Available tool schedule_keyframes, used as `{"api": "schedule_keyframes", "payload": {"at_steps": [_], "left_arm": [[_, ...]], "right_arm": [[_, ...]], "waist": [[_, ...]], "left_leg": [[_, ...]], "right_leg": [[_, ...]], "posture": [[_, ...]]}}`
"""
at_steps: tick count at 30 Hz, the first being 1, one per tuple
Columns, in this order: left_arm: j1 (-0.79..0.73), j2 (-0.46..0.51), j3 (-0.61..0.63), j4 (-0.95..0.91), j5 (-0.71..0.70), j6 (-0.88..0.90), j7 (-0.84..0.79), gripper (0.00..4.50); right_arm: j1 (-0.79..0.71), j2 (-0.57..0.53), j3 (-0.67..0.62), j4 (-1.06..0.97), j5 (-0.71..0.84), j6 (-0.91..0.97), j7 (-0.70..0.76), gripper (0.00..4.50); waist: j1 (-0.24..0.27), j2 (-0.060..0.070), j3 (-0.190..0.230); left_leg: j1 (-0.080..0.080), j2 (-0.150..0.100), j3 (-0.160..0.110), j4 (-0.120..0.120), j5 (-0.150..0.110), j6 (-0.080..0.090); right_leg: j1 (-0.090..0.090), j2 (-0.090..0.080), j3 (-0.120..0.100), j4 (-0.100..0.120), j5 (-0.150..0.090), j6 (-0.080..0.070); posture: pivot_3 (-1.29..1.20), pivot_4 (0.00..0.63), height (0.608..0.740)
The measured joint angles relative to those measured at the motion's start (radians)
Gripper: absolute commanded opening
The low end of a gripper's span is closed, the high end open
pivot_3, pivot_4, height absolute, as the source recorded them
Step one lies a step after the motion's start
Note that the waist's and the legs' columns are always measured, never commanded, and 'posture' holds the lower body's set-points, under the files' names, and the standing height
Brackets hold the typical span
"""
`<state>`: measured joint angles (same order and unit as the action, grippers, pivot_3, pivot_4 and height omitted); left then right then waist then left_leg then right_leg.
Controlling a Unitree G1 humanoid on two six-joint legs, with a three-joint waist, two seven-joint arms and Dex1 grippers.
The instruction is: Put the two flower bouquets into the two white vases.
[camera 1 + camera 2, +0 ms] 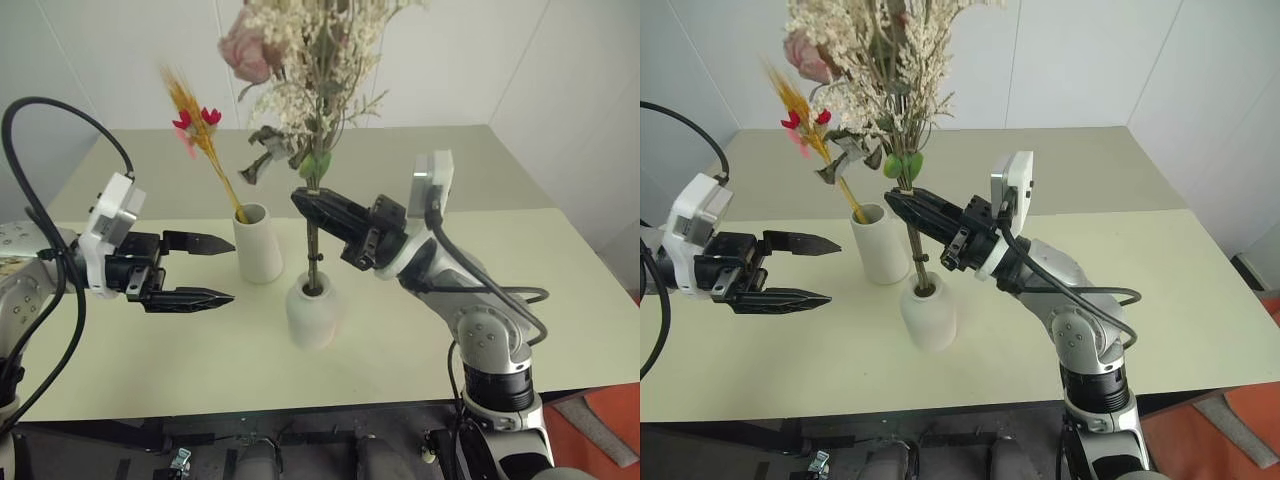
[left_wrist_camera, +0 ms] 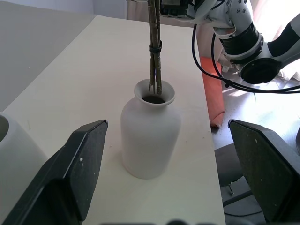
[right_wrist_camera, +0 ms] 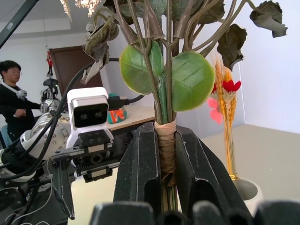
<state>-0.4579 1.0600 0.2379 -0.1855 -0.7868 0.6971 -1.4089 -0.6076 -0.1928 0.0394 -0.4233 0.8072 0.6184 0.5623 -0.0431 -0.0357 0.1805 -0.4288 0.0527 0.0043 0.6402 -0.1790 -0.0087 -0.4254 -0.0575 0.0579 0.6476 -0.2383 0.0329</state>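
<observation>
The fuller bouquet of cream sprigs, green leaves and a pink rose stands upright with its stem ends inside the narrow neck of the squat white vase. My right gripper is shut on the wrapped stems well above that neck. Just behind and to the left stands the taller tapered vase, which holds the thin yellow bouquet with red blooms, leaning left. My left gripper hangs open left of both vases, holding nothing. Its fingers frame the squat vase.
The pale green table runs to a front edge near me and a right edge, with a white wall behind. In the right wrist view a person stands far off in the room beyond the table.
</observation>
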Motion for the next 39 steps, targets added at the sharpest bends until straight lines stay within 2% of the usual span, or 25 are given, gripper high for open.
{"api": "schedule_keyframes", "payload": {"at_steps": [23,31,36,39], "left_arm": [[-0.015,0.000,-0.009,0.003,0.016,-0.002,-0.008,4.50],[-0.026,0.000,-0.021,0.006,0.026,-0.003,-0.016,4.50],[-0.039,-0.001,-0.023,0.016,0.038,-0.018,-0.020,4.50],[-0.042,-0.006,-0.030,0.031,0.039,-0.024,-0.025,4.50]], "right_arm": [[0.145,0.048,0.069,0.071,-0.096,-0.068,0.045,0.22],[0.162,0.037,0.058,0.071,-0.095,-0.069,0.061,2.87],[0.188,-0.017,0.013,0.067,-0.078,-0.069,0.086,4.47],[0.204,-0.051,-0.026,0.059,-0.047,-0.068,0.095,4.47]], "waist": [[0.000,0.000,0.000],[0.000,0.000,0.000],[0.004,0.000,0.000],[0.004,0.000,0.000]], "left_leg": [[0.000,0.000,0.000,0.000,0.000,0.000],[0.000,0.000,0.000,0.000,0.000,0.000],[0.000,0.000,0.000,0.000,0.000,0.000],[0.000,0.000,0.000,0.000,0.000,0.000]], "right_leg": [[0.000,0.000,0.000,0.000,0.000,0.000],[0.000,0.000,0.000,0.000,0.000,0.000],[0.000,0.000,0.000,0.000,0.000,0.000],[0.000,0.000,0.000,0.000,0.000,0.000]], "posture": [[0.00,0.150,0.740],[0.00,0.150,0.740],[0.00,0.150,0.740],[0.00,0.150,0.740]]}}
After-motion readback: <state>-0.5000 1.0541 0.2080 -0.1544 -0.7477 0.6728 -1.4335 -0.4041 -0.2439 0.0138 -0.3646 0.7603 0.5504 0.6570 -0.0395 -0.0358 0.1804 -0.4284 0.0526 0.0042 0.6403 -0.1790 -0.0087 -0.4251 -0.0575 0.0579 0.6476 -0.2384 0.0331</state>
